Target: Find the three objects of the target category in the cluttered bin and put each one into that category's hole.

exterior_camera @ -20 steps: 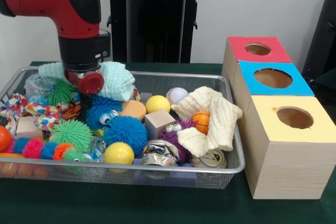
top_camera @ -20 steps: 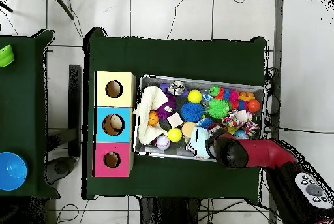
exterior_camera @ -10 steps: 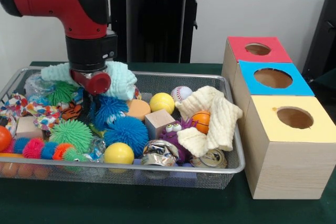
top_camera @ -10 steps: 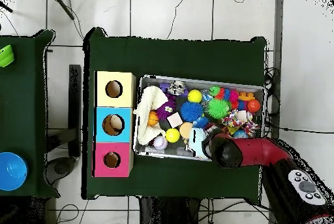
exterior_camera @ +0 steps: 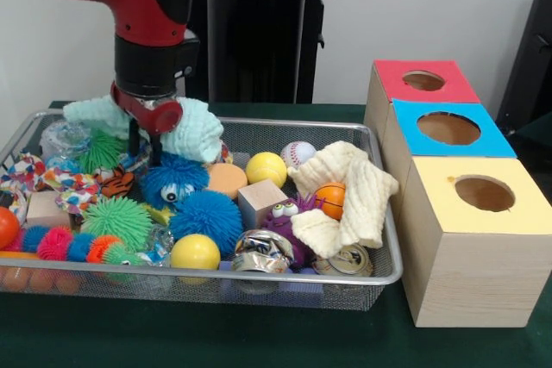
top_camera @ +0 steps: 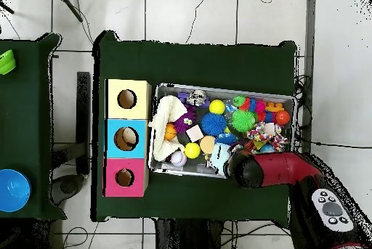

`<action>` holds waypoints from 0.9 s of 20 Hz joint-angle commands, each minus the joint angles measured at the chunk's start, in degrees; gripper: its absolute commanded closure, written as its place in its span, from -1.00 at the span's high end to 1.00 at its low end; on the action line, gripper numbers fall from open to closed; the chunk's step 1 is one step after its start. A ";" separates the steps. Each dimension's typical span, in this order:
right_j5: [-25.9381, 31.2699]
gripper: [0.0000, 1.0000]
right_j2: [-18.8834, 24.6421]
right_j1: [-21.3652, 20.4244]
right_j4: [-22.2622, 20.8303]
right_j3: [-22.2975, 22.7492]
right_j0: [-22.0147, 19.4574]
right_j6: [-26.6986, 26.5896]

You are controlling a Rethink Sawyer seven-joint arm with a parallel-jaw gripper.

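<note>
Front view:
- Gripper point(exterior_camera: 144, 146): hangs from red/black arm over far-left part of bin. Two thin dark fingers point(exterior_camera: 134, 138) apart, nothing between them; tips just above the clutter, beside a blue fuzzy creature w/ eyes point(exterior_camera: 172, 184).
- Cluttered bin point(exterior_camera: 379, 275): wire mesh, full. Tiger point(exterior_camera: 116, 184), orange w/ black stripes, lies just below-left of the gripper, partly buried among rope toy point(exterior_camera: 60, 181) and green spiky ball point(exterior_camera: 116, 220).
- Also in bin: mint cloth point(exterior_camera: 191, 131) behind gripper, blue spiky ball point(exterior_camera: 207, 217), purple monster w/ eyes point(exterior_camera: 283, 218), yellow balls point(exterior_camera: 195, 252), baseball point(exterior_camera: 294, 155), wood block point(exterior_camera: 260, 201), crushed can point(exterior_camera: 262, 252), cream towel point(exterior_camera: 349, 191) over small basketball point(exterior_camera: 329, 198).
- No duck seen; may be buried.
- Hole point(exterior_camera: 423, 81): in red-topped box, farthest of three boxes at right of bin; looks empty as far as visible. Blue-topped box point(exterior_camera: 448, 129) and yellow-topped box point(exterior_camera: 483, 194) nearer camera.

Overhead view:
- Arm point(top_camera: 280, 170) reaches in from bottom right; wrist covers bin's near edge. Fingers hidden under it here.
- Red box hole point(top_camera: 124, 178) at lower left of the bin point(top_camera: 225, 88), well apart from gripper.

Progress, judged: early. Nothing held, no animal seen in or at the red hole. Left: grasp tiger, carry to hole, find two more.
</note>
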 commanded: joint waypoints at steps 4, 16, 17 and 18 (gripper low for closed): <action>10.63 1.00 -6.68 -5.00 -3.18 -2.87 4.19 -6.59; 0.02 1.00 -12.44 5.07 -8.37 -10.03 9.13 3.60; -0.89 1.00 -12.60 5.46 -8.27 -10.20 9.28 3.97; -1.53 1.00 -12.66 5.75 -8.10 -10.32 9.34 4.00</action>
